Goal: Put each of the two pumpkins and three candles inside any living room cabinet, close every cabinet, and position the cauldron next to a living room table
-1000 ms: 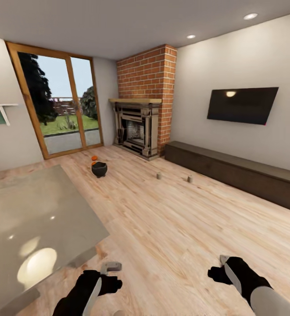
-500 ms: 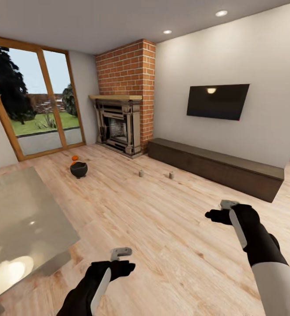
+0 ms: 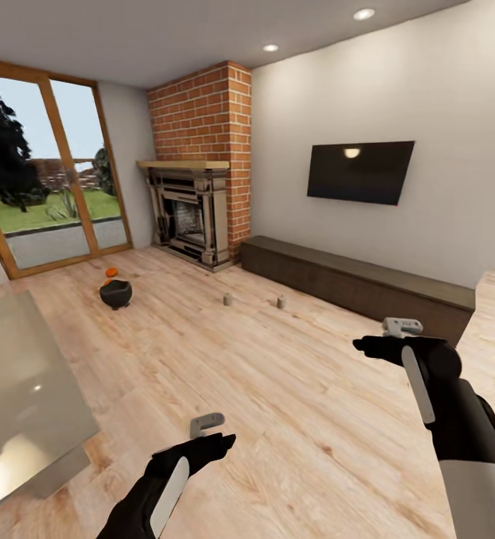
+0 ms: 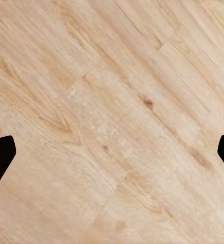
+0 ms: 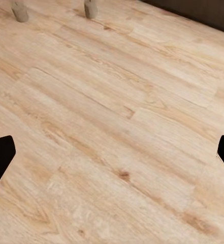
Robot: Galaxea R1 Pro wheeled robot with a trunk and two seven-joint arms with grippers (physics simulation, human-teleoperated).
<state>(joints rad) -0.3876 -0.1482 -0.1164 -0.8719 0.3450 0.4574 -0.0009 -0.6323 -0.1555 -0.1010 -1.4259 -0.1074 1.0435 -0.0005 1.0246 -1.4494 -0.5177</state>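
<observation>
The long cabinet (image 3: pixel 359 284) runs along the wall at middle right, closed. Two candles (image 3: pixel 228 299) stand upright on the floor (image 3: pixel 277 389) near it. The cauldron (image 3: pixel 116 293) sits at left, a pumpkin (image 3: pixel 111 272) behind it. Left gripper (image 4: pixel 112 152) and right gripper (image 5: pixel 112 152) are wide open, holding nothing.

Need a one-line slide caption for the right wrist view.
Open right gripper over wood floor, two candles ahead.

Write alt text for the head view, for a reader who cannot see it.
A living room with a wooden floor: a black cauldron and an orange pumpkin sit near the brick fireplace, and two candles stand before a long dark cabinet under a wall TV. Both grippers, left and right, hang open and empty, beside a grey table.
</observation>
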